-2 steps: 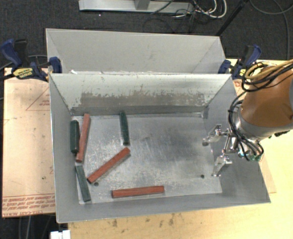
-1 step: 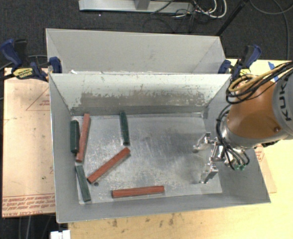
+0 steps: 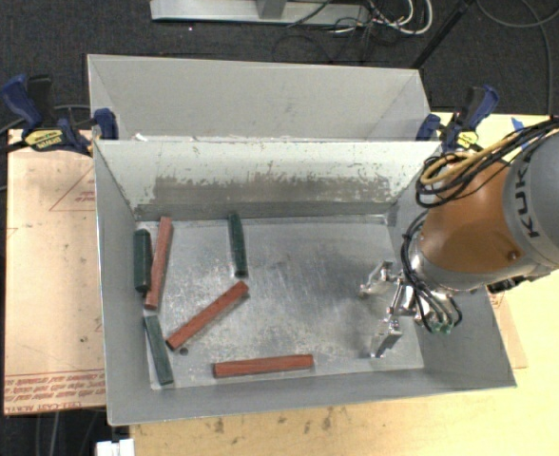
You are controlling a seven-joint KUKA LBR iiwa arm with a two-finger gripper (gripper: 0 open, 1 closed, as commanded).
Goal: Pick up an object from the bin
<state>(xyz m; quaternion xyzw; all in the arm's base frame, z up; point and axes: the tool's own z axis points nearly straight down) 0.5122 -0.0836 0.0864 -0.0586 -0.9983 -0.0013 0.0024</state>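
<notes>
While gripper (image 3: 382, 313) hangs spread, empty, right side of bin (image 3: 260, 190), red bars (image 3: 262, 366), green bars (image 3: 237, 245) well apart leftward.

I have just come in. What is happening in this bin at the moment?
A robot arm reaches into the grey bin from the right. Its hand hangs low over bare floor at the bin's right side, open, with nothing between the fingers. Reddish-brown bars and dark green bars lie scattered to the left. The nearest one to the hand is the flat reddish-brown bar by the near wall. Nothing is picked up yet.
</notes>
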